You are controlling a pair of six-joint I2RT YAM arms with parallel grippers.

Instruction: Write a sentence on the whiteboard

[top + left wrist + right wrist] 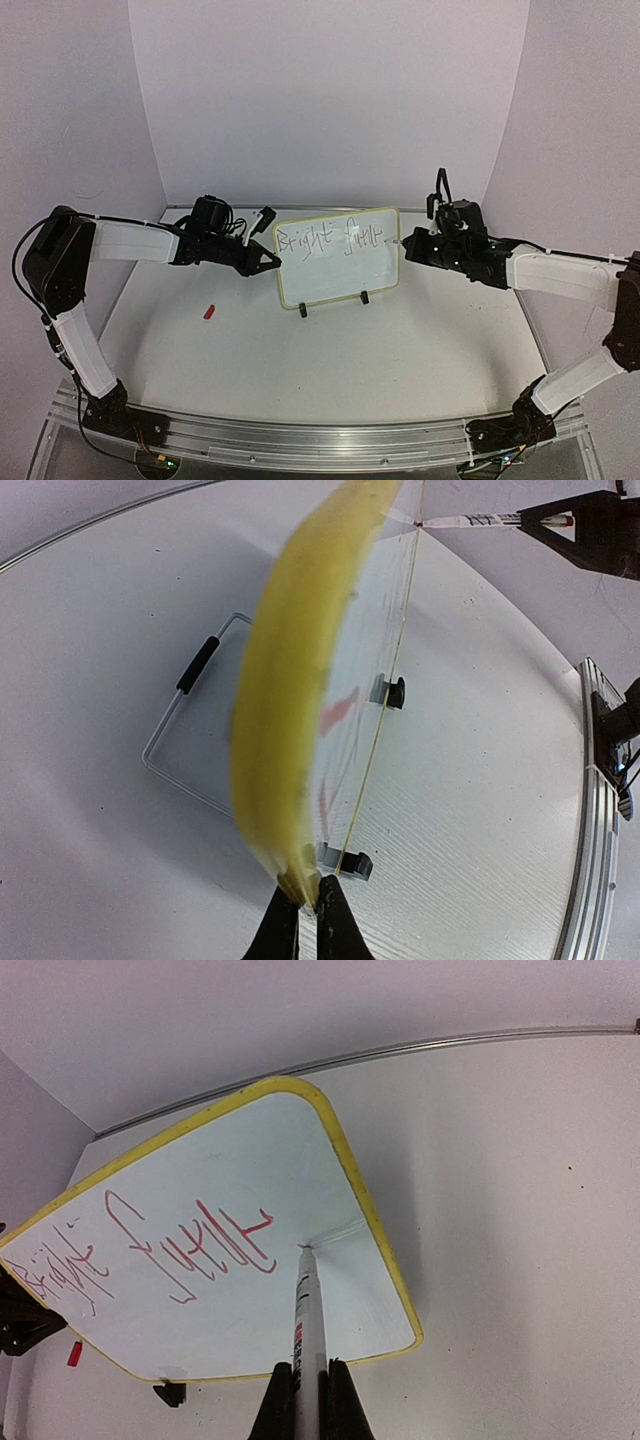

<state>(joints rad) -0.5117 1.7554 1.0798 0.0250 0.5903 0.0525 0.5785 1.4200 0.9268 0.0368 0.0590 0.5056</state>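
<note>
the small yellow-rimmed white whiteboard [340, 278] stands centrally on the white table [300, 360], the left tool [272, 262] clamped on its left edge. the right tool [408, 243] grips a white marker pen [308, 1320], tip touching the board just after the red scrawl [190, 1245] "bright futur"; the closing letter seems left to write.

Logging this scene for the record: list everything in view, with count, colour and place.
whiteboard: 1, white, yellow rim, upright mid-table
writing: 1 line, red, board's upper half
feet: 2, black, under board
stand: 1, wire, behind board
marker: 1, white, tip at board
cap: 1, red, on table, left-arm side
table: 1, white
left gripper: 1, black, pinching board's edge
right gripper: 1, black, holding marker
</note>
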